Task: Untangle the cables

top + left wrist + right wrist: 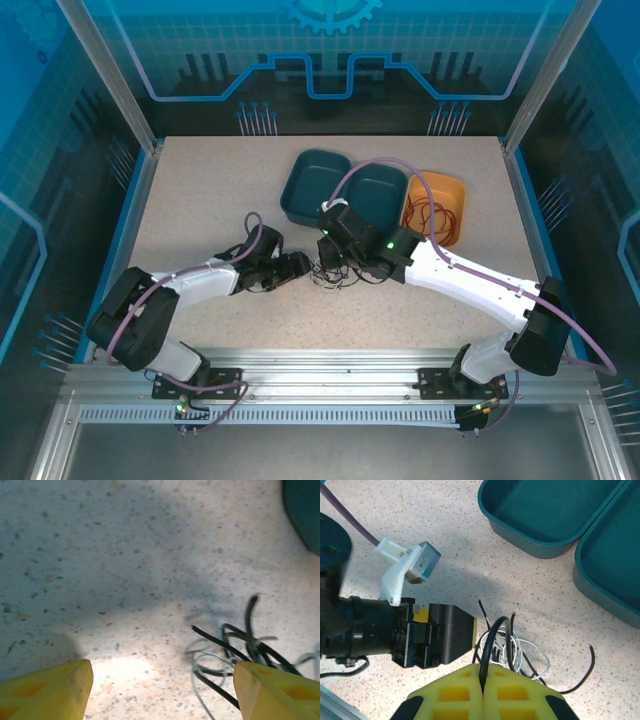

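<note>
A black cable [492, 630] and a white cable [536, 656] lie knotted together on the table's middle [332, 277]. My right gripper [483, 680] is shut on a raised loop of the black cable, its yellow fingers pressed together. My left gripper [162, 692] stands open low over the table, just left of the tangle. Its right finger [275, 690] is beside the black cable [250, 645] and white cable [200, 655], with nothing between the fingers. The red cable [440, 215] lies coiled in the orange tray [455, 188].
Two teal trays [315, 185] [380, 190] stand side by side behind the tangle, left of the orange tray. The left gripper's black body [450, 635] sits close to the tangle's left side. Bare speckled tabletop stretches to the left [200, 200].
</note>
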You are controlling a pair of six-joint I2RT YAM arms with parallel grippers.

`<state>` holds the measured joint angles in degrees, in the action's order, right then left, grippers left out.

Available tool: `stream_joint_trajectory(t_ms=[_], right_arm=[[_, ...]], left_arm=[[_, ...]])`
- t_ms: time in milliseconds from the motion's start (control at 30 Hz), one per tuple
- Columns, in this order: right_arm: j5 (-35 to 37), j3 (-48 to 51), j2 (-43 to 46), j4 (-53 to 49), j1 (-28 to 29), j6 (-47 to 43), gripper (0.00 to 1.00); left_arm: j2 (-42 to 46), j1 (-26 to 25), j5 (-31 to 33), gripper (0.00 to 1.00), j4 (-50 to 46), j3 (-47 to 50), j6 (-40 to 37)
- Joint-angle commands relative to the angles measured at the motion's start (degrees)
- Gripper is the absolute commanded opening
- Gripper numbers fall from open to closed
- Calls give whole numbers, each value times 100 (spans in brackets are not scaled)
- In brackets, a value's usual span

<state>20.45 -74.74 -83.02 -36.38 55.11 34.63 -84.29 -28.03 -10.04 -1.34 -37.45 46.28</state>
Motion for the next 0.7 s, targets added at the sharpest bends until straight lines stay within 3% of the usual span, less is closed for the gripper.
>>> stream_joint_trajectory(t_ms=[0, 167, 267, 667], right_arm=[[83, -159, 146, -168, 61, -53, 0], [124, -94, 154, -109, 53, -3, 0], [71, -7, 202, 27, 54, -9, 0], [-3, 271, 513, 381, 52, 43, 0]], left_arm=[[468, -36, -207, 75, 39, -114, -272], [982, -44, -160, 76, -93, -96, -404], [1108, -46, -124, 82, -106, -177, -486], [227, -452, -409, 85, 32, -447, -440]])
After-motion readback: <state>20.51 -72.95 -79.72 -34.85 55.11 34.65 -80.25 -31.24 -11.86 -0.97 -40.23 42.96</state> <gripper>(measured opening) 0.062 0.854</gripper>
